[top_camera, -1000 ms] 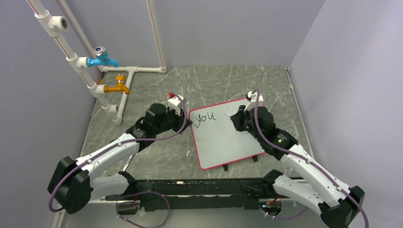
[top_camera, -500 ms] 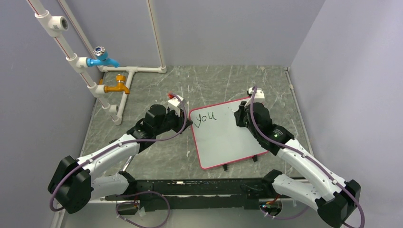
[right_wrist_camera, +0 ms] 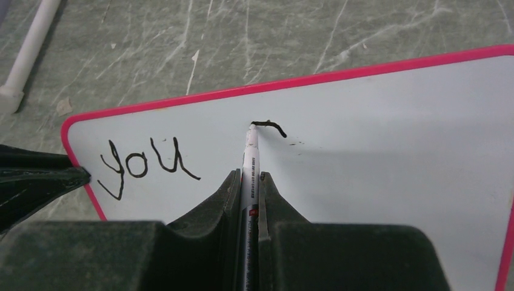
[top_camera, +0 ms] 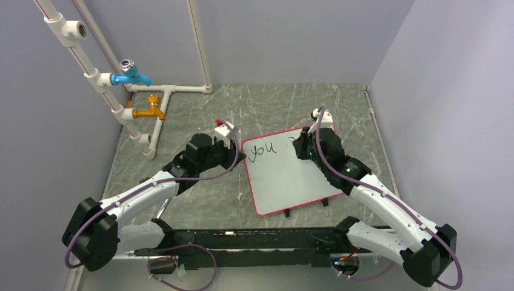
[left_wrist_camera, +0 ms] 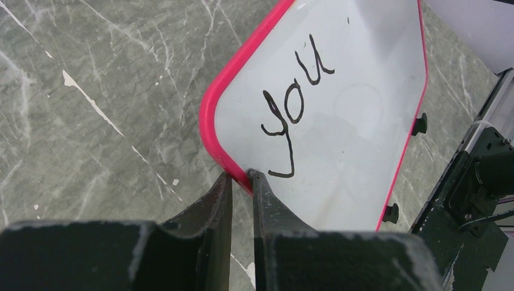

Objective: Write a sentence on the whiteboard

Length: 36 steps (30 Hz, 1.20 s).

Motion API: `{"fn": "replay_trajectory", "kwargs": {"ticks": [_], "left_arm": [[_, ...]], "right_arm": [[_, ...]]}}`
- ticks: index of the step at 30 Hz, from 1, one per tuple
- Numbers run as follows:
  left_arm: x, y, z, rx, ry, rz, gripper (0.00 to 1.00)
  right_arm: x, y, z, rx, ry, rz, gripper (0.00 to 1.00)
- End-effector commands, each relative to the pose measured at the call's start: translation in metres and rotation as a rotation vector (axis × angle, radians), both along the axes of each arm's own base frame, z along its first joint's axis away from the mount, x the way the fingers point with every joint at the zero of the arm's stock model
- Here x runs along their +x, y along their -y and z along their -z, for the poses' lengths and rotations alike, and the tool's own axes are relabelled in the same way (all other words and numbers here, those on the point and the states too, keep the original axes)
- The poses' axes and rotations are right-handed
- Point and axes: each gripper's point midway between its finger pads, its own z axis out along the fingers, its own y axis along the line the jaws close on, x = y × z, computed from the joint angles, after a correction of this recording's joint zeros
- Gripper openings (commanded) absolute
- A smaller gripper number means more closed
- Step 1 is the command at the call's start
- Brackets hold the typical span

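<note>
The whiteboard (top_camera: 285, 176) stands tilted on the table, white with a red-pink rim, and the word "you" (top_camera: 262, 148) is written near its far left corner. My left gripper (left_wrist_camera: 239, 174) is shut on the board's left rim (left_wrist_camera: 213, 142), just below the "y". My right gripper (right_wrist_camera: 249, 176) is shut on a white marker (right_wrist_camera: 250, 159). The marker's black tip touches the whiteboard (right_wrist_camera: 376, 157) at the left end of a short stroke (right_wrist_camera: 270, 125), to the right of "you" (right_wrist_camera: 145, 167). From above, the right gripper (top_camera: 301, 148) hangs over the board's upper middle and the left gripper (top_camera: 241, 156) sits at its left edge.
White pipes with a blue tap (top_camera: 130, 76) and an orange tap (top_camera: 150, 112) stand at the back left. A small red and white object (top_camera: 219, 123) sits on the left wrist. Black feet (top_camera: 288, 213) stick out at the board's near edge. Grey walls close three sides.
My right wrist has shifted slightly left and away over the board, and a short new stroke now shows to the right of "you". The left arm and the board have not moved.
</note>
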Motion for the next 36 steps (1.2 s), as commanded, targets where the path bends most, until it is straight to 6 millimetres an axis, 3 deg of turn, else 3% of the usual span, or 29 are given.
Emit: {"fn": "replay_trajectory", "kwargs": {"ticks": [1, 16, 25, 36], "left_arm": [[0.001, 0.009, -0.017, -0.030, 0.082, 0.054, 0.00], [0.002, 0.009, -0.019, -0.032, 0.084, 0.046, 0.00], [0.002, 0.008, -0.021, -0.037, 0.086, 0.044, 0.00], [0.001, 0.009, -0.021, -0.041, 0.087, 0.049, 0.00]], "right_arm": [[0.002, -0.013, -0.013, 0.054, 0.031, -0.049, 0.00], [-0.028, -0.008, 0.019, 0.050, -0.065, -0.102, 0.00], [-0.030, 0.012, 0.019, 0.003, -0.063, -0.031, 0.00], [-0.015, 0.027, 0.002, -0.072, -0.011, 0.053, 0.00]]}}
